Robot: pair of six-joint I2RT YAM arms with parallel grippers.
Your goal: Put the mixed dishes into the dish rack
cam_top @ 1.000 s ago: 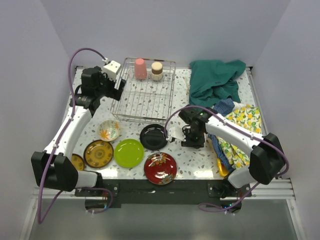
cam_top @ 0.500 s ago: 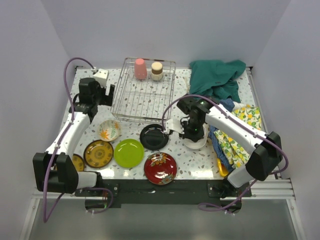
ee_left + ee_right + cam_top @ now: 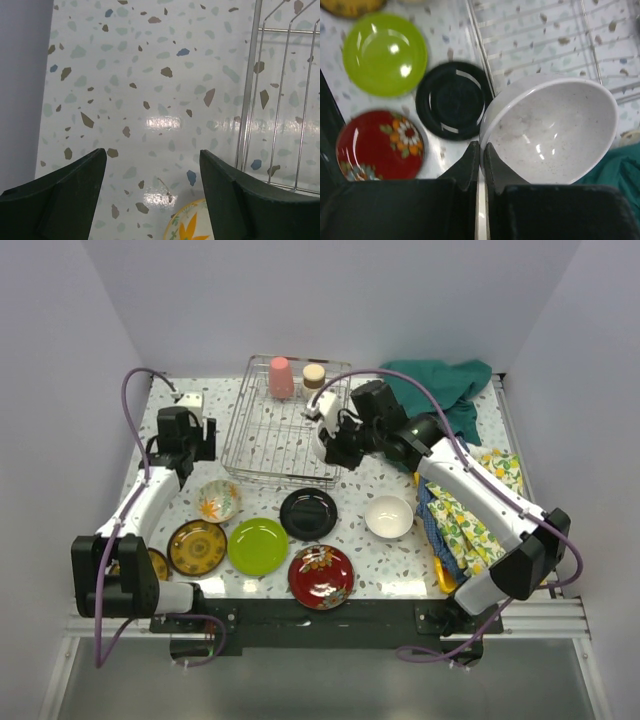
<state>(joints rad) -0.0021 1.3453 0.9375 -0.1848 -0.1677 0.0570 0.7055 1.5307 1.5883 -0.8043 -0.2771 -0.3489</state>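
My right gripper point(image 3: 335, 443) is shut on the rim of a white bowl point(image 3: 552, 130) and holds it tilted above the front right corner of the wire dish rack point(image 3: 288, 430). In the right wrist view the gripper point(image 3: 481, 150) pinches the bowl's edge. A pink cup point(image 3: 281, 378) and a cream-lidded cup point(image 3: 314, 382) stand in the rack's back. On the table lie a second white bowl point(image 3: 389, 516), a black plate point(image 3: 308, 513), a lime plate point(image 3: 258, 545), a red floral plate point(image 3: 321, 576), a brown-gold plate point(image 3: 197, 546) and a floral bowl point(image 3: 218, 500). My left gripper point(image 3: 152, 152) is open and empty, left of the rack.
A green cloth point(image 3: 430, 400) lies at the back right. A blue cloth point(image 3: 445, 455) and a yellow-patterned cloth point(image 3: 485, 495) lie along the right edge. A second brown plate point(image 3: 155, 564) is partly hidden under the left arm. Walls close in on three sides.
My right gripper lifted a white bowl off the table and carried it back-left to the rack, leaving a second white bowl behind. My left gripper drew away leftward from the rack.
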